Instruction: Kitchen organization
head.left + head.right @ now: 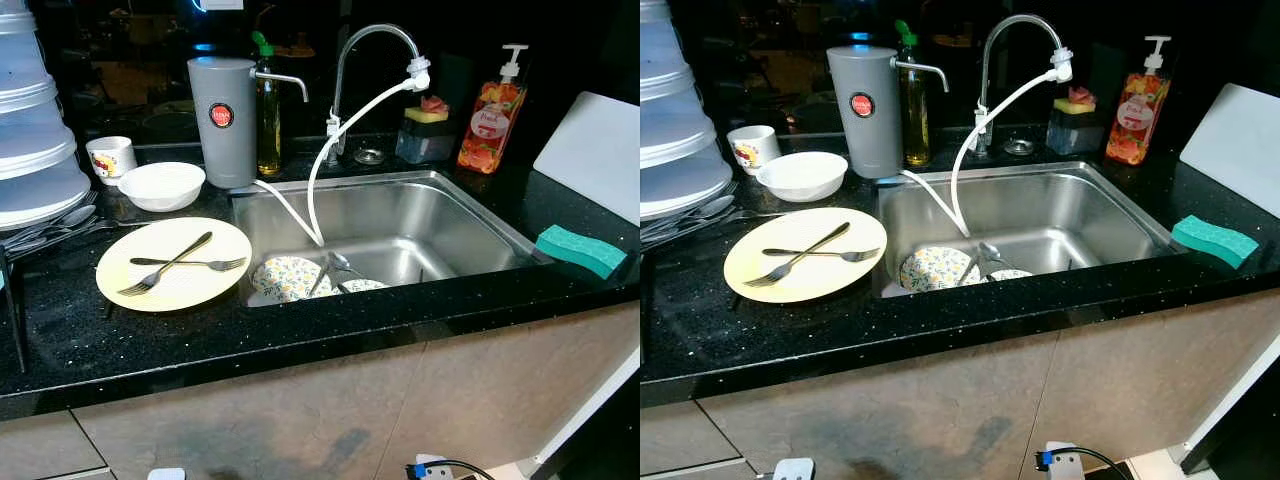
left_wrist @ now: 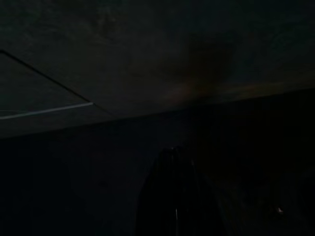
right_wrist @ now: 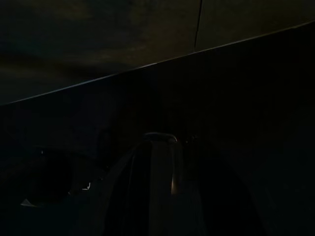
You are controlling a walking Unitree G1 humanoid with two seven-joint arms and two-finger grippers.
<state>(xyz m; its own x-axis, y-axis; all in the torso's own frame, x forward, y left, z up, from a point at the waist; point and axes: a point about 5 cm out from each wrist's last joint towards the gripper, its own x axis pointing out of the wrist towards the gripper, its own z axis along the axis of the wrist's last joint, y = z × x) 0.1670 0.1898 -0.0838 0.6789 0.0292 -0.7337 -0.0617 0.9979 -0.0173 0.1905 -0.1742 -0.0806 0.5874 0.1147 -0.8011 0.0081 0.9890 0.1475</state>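
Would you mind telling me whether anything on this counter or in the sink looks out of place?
Two forks lie crossed on the yellow plate left of the sink, and a floral dish with utensils sits unwashed in the basin. The green sponge sits at the counter's right edge. Nothing looks spilled or broken.

Black counter (image 1: 200,335): yellow plate (image 1: 190,285) (two forks crossed), white bowl (image 1: 161,185), green sponge (image 1: 580,250).

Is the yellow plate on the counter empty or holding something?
Holding something: two forks lie crossed on the yellow plate.
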